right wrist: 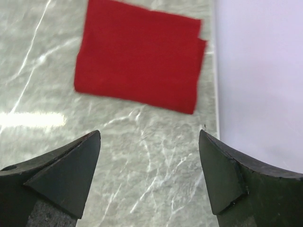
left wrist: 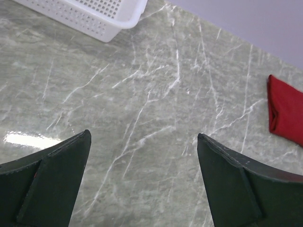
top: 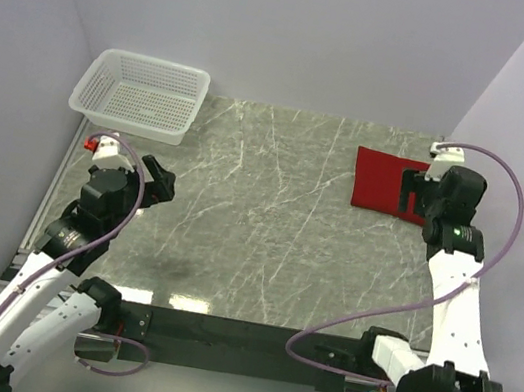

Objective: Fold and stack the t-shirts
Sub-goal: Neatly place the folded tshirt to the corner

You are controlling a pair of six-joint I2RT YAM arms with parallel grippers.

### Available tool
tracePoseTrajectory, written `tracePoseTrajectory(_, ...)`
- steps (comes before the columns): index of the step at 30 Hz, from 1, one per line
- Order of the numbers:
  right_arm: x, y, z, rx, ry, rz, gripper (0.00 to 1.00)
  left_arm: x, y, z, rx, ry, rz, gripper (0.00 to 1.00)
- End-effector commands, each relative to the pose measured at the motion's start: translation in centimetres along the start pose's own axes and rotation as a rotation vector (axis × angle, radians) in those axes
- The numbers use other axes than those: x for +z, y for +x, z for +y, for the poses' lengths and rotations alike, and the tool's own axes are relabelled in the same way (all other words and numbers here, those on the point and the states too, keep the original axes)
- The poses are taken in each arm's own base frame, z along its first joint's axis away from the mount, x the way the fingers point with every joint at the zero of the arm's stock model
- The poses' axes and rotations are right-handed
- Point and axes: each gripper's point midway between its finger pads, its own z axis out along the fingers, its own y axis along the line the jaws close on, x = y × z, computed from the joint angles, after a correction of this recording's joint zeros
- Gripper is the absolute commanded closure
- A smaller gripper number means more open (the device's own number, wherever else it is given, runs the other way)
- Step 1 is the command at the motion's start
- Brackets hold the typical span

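At the far right of the desk (top: 267, 227), one red t-shirt (top: 381, 182) lies folded, no others visible; left fingers (left wrist: 52, 184) and right fingers (right wrist: 61, 170) spread wide, empty. Seemingly nearly finished.

The table (top: 268, 218) is a grey-green marble-patterned slab with white veins, and a glare patch shines near its front edge. A white plastic mesh basket (top: 141, 94) sits at the far left corner. A red t-shirt (top: 381, 182), folded into a flat rectangle, lies at the far right, close to the wall and well apart from the basket.
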Motion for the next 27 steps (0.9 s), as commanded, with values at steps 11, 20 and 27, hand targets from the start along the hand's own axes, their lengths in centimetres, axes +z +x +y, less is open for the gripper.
tracePoseTrajectory(11,-2.4,-0.2,-1.5,0.205,0.095,-0.101,0.08,-0.8,-0.7,0.8,0.060,-0.015,-0.022,0.01)
tracePoseTrajectory(20,-2.2,-0.4,-1.7,0.204,0.092,-0.106,0.07,-0.4,-0.1,0.6,0.048,-0.005,-0.009,0.01)
tracePoseTrajectory(27,-2.0,-0.5,-1.8,0.204,0.096,-0.121,0.06,0.0,0.1,0.6,0.047,-0.010,-0.005,0.01)
